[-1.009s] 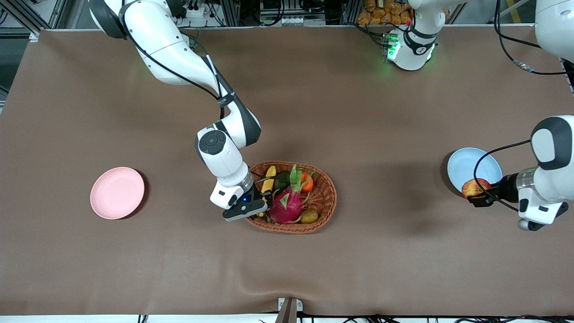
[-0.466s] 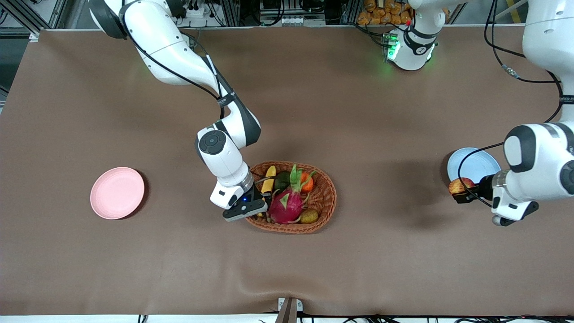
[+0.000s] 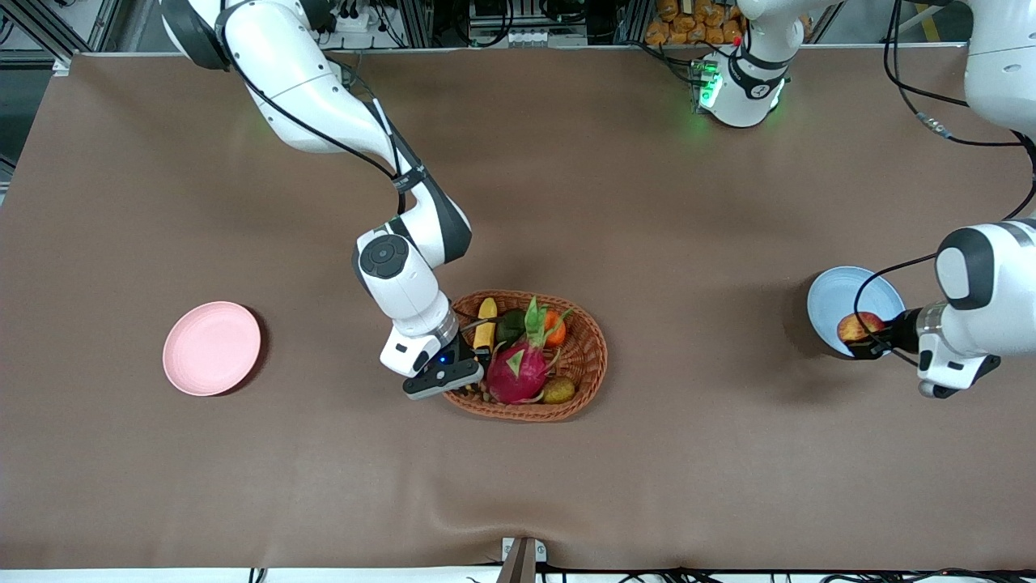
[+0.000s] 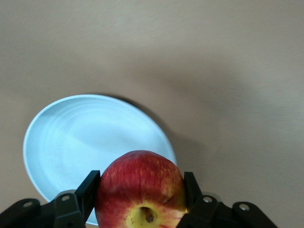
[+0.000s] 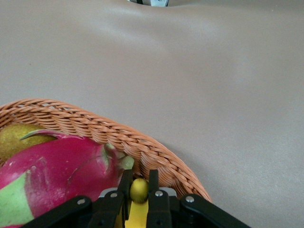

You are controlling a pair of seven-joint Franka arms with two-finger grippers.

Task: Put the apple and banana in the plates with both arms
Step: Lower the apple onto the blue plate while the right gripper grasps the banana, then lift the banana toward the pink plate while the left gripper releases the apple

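My left gripper (image 3: 864,346) is shut on the red and yellow apple (image 3: 858,327) and holds it over the edge of the light blue plate (image 3: 842,295) at the left arm's end of the table. In the left wrist view the apple (image 4: 140,185) sits between the black fingers (image 4: 88,187), above the plate's rim (image 4: 71,137). My right gripper (image 3: 477,366) is down in the wicker basket (image 3: 589,356), shut on one end of the yellow banana (image 3: 486,320). The banana's tip (image 5: 139,189) shows between the fingers (image 5: 154,183). The pink plate (image 3: 212,348) lies bare toward the right arm's end.
The basket also holds a magenta dragon fruit (image 3: 518,372), an orange fruit (image 3: 555,327), a dark green fruit (image 3: 508,325) and a small brown-green fruit (image 3: 558,391). In the right wrist view the basket's rim (image 5: 156,152) curves beside the dragon fruit (image 5: 61,171). Brown cloth covers the table.
The left gripper with the apple shifted a little toward the basket, still over the blue plate's edge, then came back and lowered. The right arm has not moved.
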